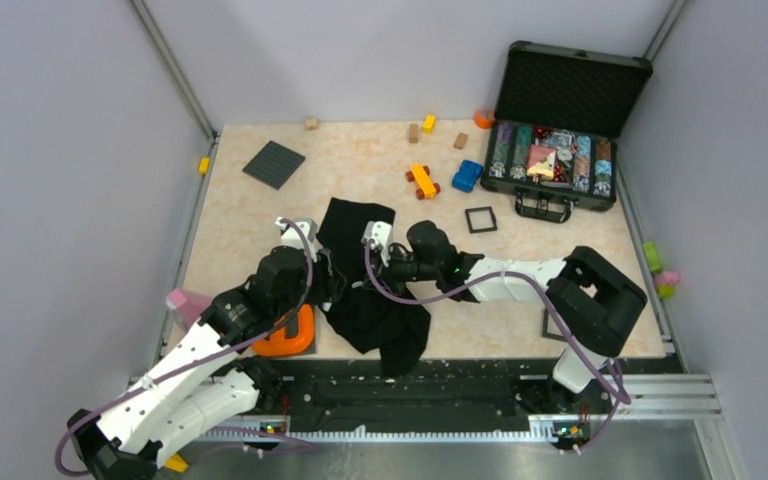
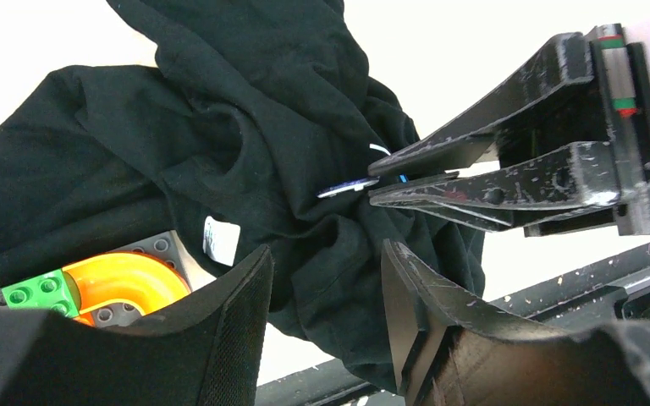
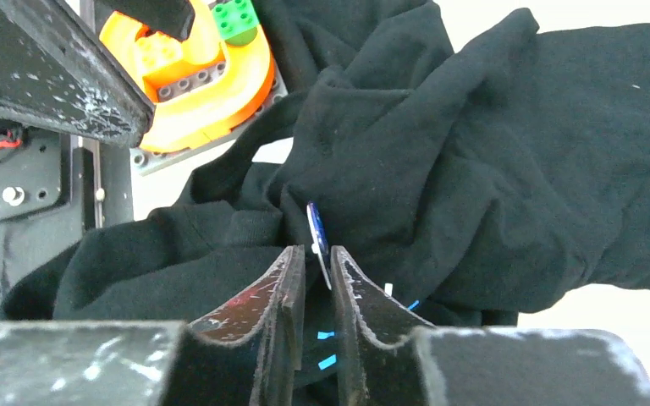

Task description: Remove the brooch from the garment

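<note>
Right hand (image 3: pixel 317 258) pinched narrow on the small round blue-and-white disc brooch (image 3: pixel 315 230), which sits edge-on against the crumpled black cloth garment (image 3: pixel 474 169), left hand (image 2: pixel 326 288) wide around a fold; pull-off apparently not yet done.

The left arm (image 1: pixel 185 365) and right arm (image 1: pixel 508 280) are built of white links between bulky black joints, and a lilac cable (image 1: pixel 110 410) loops along each from base to wrist. The right gripper (image 3: pixel 315 251) has slim black fingers (image 3: pixel 351 292) tapering to thin tips, scuffed, flecked white and smeared red inside, with a silver rail (image 2: pixel 619 68) marked green and red behind them. The left gripper (image 2: pixel 326 249) has broader black fingers with finely ribbed inner faces.
</note>
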{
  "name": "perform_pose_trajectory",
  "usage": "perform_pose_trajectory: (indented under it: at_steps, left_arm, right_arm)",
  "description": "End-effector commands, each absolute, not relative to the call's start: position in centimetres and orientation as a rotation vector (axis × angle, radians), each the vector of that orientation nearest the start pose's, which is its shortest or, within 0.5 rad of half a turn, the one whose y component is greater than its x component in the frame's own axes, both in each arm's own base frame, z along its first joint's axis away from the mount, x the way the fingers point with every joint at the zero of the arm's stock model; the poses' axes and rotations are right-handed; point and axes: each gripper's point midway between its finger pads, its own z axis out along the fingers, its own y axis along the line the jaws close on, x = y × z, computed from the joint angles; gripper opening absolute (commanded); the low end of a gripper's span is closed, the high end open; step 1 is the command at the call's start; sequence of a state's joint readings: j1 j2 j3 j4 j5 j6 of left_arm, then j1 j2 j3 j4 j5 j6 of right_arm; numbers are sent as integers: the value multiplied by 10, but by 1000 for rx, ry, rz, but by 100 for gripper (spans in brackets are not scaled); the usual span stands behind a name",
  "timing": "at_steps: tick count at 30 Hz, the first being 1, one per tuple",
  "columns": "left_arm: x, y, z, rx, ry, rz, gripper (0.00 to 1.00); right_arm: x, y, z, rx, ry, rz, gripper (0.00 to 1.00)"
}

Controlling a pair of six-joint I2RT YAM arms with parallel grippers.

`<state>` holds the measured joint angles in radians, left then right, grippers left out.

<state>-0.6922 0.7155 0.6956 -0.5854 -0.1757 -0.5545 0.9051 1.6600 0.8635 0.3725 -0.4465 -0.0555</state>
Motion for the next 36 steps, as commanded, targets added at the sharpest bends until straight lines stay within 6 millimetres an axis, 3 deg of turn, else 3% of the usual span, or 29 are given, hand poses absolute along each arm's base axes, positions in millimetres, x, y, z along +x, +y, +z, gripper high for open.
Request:
perform_pose_trajectory:
  at_steps: [1,6,10,15,22,25,30,33,36]
  left_arm:
    - [204,-153,175,39,2178,-519,55]
    - [203,-153,174,45,2185,-522,55]
    - [203,-154,174,47,2185,-527,56]
    - [200,-156,173,55,2193,-546,53]
    - [196,-166,155,10,2258,-600,49]
    - [197,-162,155,-18,2260,-575,49]
    - [199,-152,167,-46,2214,-545,49]
    - [198,-151,173,-39,2178,-564,48]
    - [198,-153,178,-30,2140,-598,47]
  right_arm:
    - [220,426,129,-1287,1559,1016,13]
    - [206,428,128,-1370,1533,1078,12]
    - [215,423,122,-1361,1572,997,28]
    - [230,418,124,-1303,1588,912,28]
    - [217,426,118,-1408,1570,968,31]
    - [219,427,115,-1405,1575,957,22]
    - [222,427,136,-1376,1533,947,0]
    - [223,418,157,-1359,1505,901,0]
    - [223,403,192,-1309,1412,840,0]
